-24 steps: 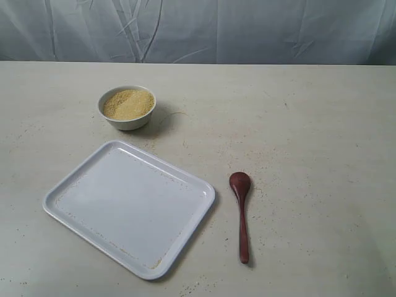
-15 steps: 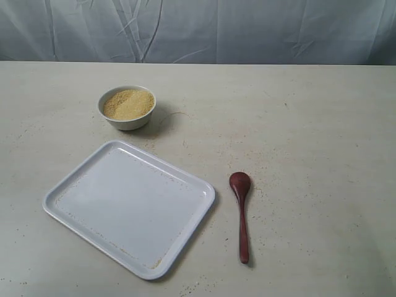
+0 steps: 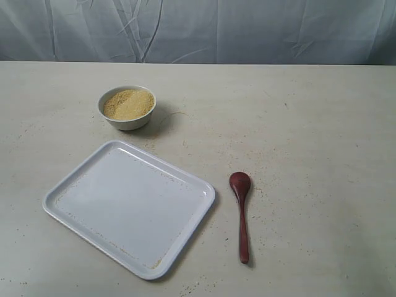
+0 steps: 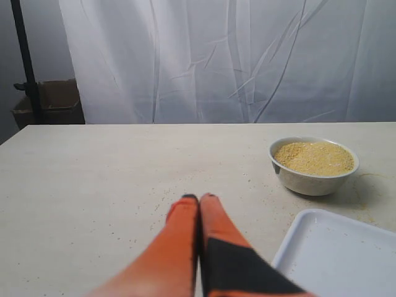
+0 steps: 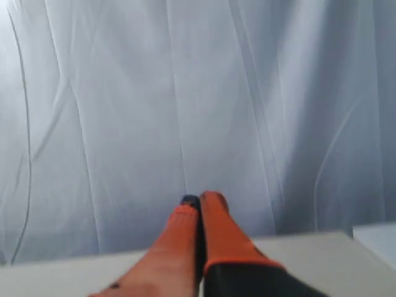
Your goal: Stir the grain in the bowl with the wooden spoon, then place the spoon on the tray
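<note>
A small white bowl (image 3: 127, 108) holding yellow-tan grain (image 3: 128, 103) sits on the table behind the tray. The large white tray (image 3: 74, 185) lies flat in front of it. A dark reddish-brown wooden spoon (image 3: 242, 210) rests on the table to the right of the tray, oval end away from the front edge. Neither arm shows in the exterior view. In the left wrist view my left gripper (image 4: 198, 198) is shut and empty above bare table, with the bowl (image 4: 312, 179), its grain (image 4: 314, 156) and a tray corner (image 4: 297, 238) off to one side. My right gripper (image 5: 200, 199) is shut and empty, pointing at the curtain.
A white curtain (image 3: 198, 31) hangs behind the table's far edge. Loose grain specks lie scattered on the table around the tray and spoon. In the left wrist view a black stand (image 4: 26, 62) and a brown box (image 4: 52, 99) stand beyond the table's edge.
</note>
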{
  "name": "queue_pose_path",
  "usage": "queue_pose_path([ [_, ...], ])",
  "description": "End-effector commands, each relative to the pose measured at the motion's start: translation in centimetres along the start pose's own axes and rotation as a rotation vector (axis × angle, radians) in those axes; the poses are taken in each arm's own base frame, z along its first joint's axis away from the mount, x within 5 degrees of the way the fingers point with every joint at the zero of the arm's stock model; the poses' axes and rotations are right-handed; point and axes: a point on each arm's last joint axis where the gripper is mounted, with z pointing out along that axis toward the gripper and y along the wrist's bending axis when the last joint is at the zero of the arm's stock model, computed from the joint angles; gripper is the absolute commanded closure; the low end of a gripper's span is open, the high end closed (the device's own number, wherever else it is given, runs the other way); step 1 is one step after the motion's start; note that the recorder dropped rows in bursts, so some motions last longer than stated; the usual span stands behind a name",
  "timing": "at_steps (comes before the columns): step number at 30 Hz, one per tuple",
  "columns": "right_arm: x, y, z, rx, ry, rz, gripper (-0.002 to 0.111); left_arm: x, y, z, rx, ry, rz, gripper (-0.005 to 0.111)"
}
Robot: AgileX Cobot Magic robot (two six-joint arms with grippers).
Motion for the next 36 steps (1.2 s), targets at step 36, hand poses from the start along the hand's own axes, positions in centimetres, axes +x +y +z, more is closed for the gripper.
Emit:
queue_pose_path([
  [36,2.4,1.7,10.2,-0.048,1.223,0.227,0.109,0.0,0.0,0.0,0.006,-0.007,0.000,0.107],
])
